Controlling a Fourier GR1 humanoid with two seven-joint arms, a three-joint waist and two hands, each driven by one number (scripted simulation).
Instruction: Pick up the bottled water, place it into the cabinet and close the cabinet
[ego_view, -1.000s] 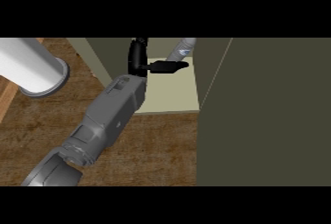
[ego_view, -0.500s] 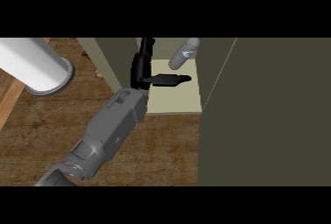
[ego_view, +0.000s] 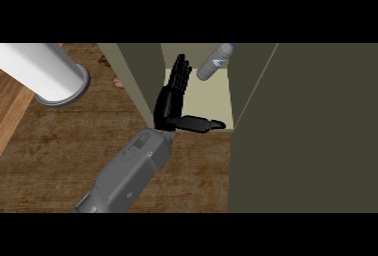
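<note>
Though the bottle carries a blue mark on its label, I can read no writing on it. It is a pale plastic water bottle standing inside the cabinet on the cream shelf, tilted in this steep view, near the back and apart from my fingers. My hand reaches into the cabinet opening with the fingers straight and pressed together, pointing toward the back, while the thumb sticks out sideways across the shelf's front edge; it holds nothing. The cabinet door stands open at the right, a dark olive panel. On the wooden counter to the left sits a white cylinder.
</note>
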